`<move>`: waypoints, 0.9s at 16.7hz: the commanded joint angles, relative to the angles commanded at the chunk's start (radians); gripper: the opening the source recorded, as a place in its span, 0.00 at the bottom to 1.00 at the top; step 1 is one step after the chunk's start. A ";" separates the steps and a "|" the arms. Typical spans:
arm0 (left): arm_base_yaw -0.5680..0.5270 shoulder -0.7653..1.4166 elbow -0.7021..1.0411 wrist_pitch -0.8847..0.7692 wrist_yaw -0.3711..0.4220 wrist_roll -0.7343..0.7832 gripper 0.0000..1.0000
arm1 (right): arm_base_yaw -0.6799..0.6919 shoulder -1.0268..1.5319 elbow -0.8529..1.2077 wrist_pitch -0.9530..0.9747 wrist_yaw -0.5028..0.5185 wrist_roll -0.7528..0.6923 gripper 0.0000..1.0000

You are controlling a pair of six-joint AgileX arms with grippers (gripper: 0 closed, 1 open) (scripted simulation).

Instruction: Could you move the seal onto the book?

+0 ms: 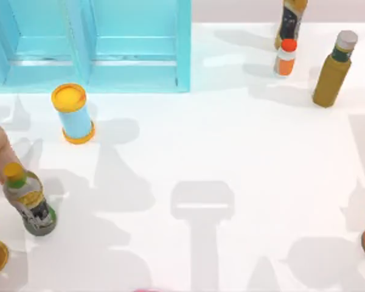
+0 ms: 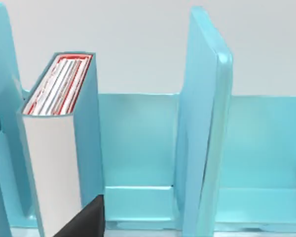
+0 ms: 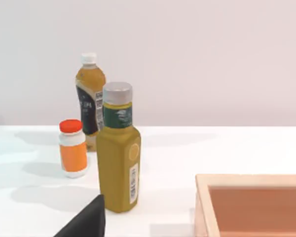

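The white worktop (image 1: 261,152) is the biggest thing. At its far left edge stands the light-blue cabinet (image 1: 134,61). The book (image 2: 52,163) stands upright inside one cabinet compartment, close to a side wall; I cannot tell which compartment. A blue can (image 1: 74,115) with a yellow lid stands just in front of the cabinet. Far right are an olive bottle (image 1: 333,70) and a small orange-capped bottle (image 1: 285,58). A dark tip, maybe one of my left fingers (image 2: 86,222), points at the book. I cannot tell if either hand's fingers are open or closed.
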 joint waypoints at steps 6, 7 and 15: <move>0.126 0.525 0.242 0.278 0.148 0.028 1.00 | 0.000 0.000 0.000 0.000 0.000 0.000 1.00; 0.141 0.584 0.269 0.312 0.167 0.033 1.00 | 0.000 0.000 0.000 0.000 0.000 0.000 1.00; 0.183 0.736 0.329 0.399 0.221 0.046 1.00 | 0.000 0.000 0.000 0.000 0.000 0.000 1.00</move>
